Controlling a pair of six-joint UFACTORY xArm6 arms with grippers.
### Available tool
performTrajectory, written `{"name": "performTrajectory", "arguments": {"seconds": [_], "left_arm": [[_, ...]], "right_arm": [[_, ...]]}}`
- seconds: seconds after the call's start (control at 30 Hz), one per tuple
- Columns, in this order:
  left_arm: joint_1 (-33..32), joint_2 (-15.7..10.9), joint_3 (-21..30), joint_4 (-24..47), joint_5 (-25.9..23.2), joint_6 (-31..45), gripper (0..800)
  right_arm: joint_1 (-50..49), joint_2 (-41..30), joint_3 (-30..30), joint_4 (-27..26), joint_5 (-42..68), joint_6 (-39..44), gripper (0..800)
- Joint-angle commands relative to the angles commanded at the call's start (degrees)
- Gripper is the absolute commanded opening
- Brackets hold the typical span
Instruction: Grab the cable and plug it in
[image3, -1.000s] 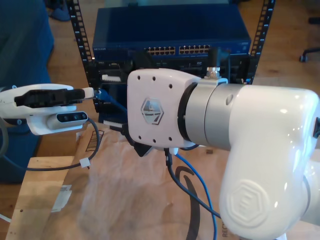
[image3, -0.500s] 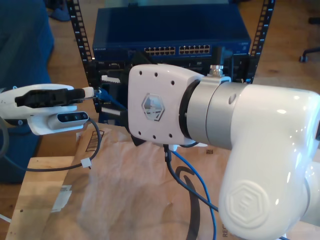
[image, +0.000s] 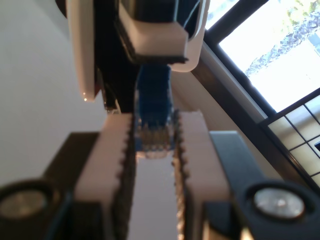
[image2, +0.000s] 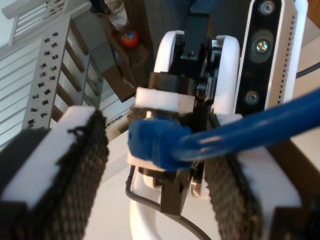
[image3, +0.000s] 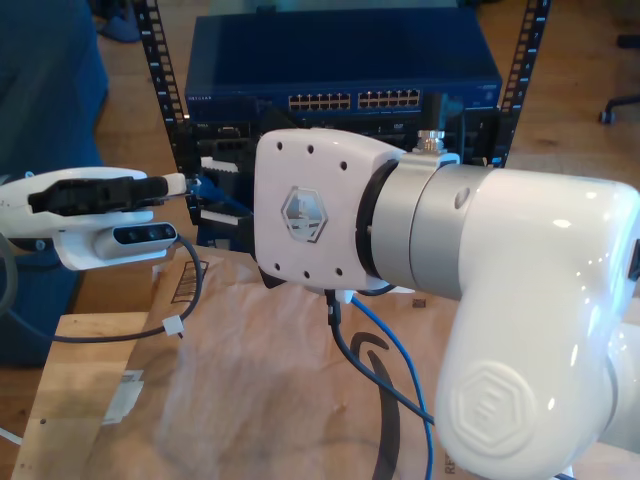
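Since 1 second ago the big white wrist housing (image3: 310, 215) in the exterior view has crept up a touch, while the gripper at that view's left hasn't budged. First wrist view: my first gripper (image: 152, 145) is clenched on the cable (image: 152, 107), its 2 ridged white pads pinching the translucent blue plug, with the rubbery boot sticking out past them. Second wrist view: my second gripper (image2: 155, 150) has its 2 black mesh-textured pads spread apart. The cable (image2: 165, 145) passes between them, and the pad on the far side of the gap isn't touching it, so it's released. Exterior view: my first gripper (image3: 185, 185) sits at the left, holding the plug end just in front of the rack. The thin glossy cable (image3: 395, 340) droops down over the crinkly brown paper (image3: 250, 380). Behind is the boxy dark-blue switch (image3: 340, 60) with its rows of ports (image3: 355, 100). Looks like a mid-air handoff or regrip to me; next up is probably closing the second jaws squarely, then lining the plug up with a port.
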Motion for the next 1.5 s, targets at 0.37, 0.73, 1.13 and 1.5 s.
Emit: {"name": "performTrajectory", "arguments": {"seconds": [0.37, 0.73, 1.13, 1.5], "left_arm": [[-0.18, 0.0, -0.09, 0.09, 0.0, -0.09, 34], [-0.26, 0.09, 0.09, 0.0, 0.88, -0.09, 307], [6.33, -0.44, -2.29, 0.35, -6.68, 0.35, 797], [15.56, -6.86, -10.64, 29.45, -7.56, 16.97, 798]], "right_arm": [[0.18, 0.26, -0.35, 0.0, 0.0, 0.0, 216], [0.18, 0.26, -0.26, 0.0, 0.0, 1.14, 30], [-2.37, 0.53, 0.26, -1.23, -0.7, 0.62, 6], [-21.54, -0.44, 6.24, -9.32, -4.04, 0.62, 19]]}}
